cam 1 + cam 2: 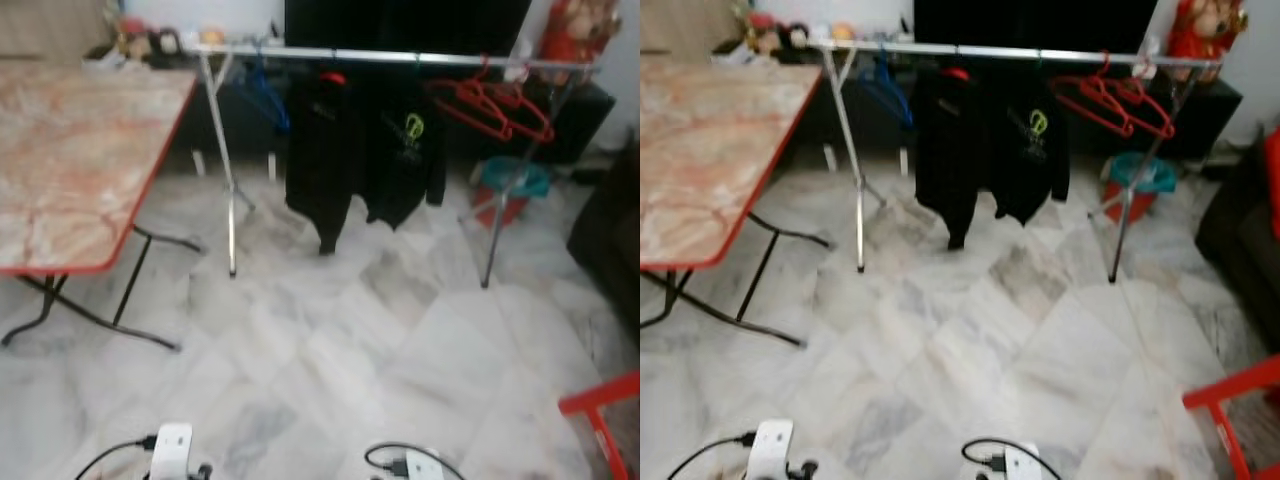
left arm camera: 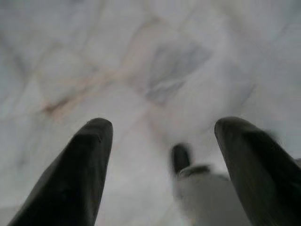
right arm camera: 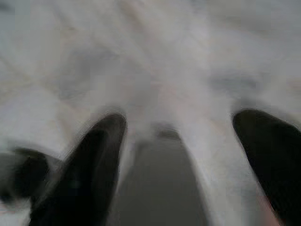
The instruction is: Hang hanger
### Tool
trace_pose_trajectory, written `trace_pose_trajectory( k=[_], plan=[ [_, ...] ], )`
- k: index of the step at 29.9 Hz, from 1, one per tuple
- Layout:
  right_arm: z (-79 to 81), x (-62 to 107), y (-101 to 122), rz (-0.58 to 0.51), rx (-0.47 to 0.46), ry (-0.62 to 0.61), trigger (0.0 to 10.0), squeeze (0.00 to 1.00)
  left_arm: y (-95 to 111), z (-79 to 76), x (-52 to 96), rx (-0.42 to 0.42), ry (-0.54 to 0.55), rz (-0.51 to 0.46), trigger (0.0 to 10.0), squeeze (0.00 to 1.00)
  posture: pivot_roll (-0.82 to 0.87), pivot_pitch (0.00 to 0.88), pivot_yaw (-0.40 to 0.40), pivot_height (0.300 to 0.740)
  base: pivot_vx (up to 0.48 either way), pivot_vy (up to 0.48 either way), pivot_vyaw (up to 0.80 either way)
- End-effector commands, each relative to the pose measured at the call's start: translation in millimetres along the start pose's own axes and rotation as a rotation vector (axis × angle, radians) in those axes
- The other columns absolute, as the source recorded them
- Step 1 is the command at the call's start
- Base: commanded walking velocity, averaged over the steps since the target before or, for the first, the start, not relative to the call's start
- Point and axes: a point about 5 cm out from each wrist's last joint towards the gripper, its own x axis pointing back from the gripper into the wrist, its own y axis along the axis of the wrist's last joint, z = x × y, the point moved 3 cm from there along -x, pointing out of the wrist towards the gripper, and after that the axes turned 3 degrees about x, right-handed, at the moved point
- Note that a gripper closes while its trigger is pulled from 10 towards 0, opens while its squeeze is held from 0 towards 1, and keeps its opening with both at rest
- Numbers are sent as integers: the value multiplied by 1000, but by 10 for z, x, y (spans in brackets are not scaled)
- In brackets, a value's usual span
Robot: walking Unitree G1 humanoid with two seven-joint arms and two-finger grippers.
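ahead, blurred red hangers (image 1: 495, 105) on the rail (image 1: 400, 57), black garments (image 1: 360, 150) beside

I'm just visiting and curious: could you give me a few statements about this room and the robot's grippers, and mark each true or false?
1. Red hangers hang on the clothes rack. True.
2. The black garments lie on the floor. False: they hang from the rack.
3. The left gripper holds a hanger. False: its fingers are apart over the marble floor, holding nothing.
4. A folding table stands left of the rack. True.
5. The right gripper is open. True.
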Motion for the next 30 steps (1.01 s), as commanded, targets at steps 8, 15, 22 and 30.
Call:
trace_pose_trajectory(
  k=[8, 15, 22, 30],
  plan=[
    [95, -16, 41, -11, -42, 17, 10000, 0, -120, 128, 32, -3, 29, 36, 10000, 0, -3, 15, -19, 740, 324, 0, 305],
    [100, -14, 41, -15, -36, 20, 10000, 0, -119, 127, 31, -12, 25, 37, 10000, 0, -7, 0, -13, 740, 340, 0, 0],
    [116, -11, 26, -10, -41, 19, 10000, 0, -116, 124, 29, -29, 16, 41, 10000, 0, -20, 0, 3, 740, 339, 0, 0],
    [132, -9, 26, -13, -54, 17, 10000, 0, -43, 132, 12, -43, 12, 28, 10000, 0, -21, 0, 14, 740, 338, 0, 0]
  ],
)
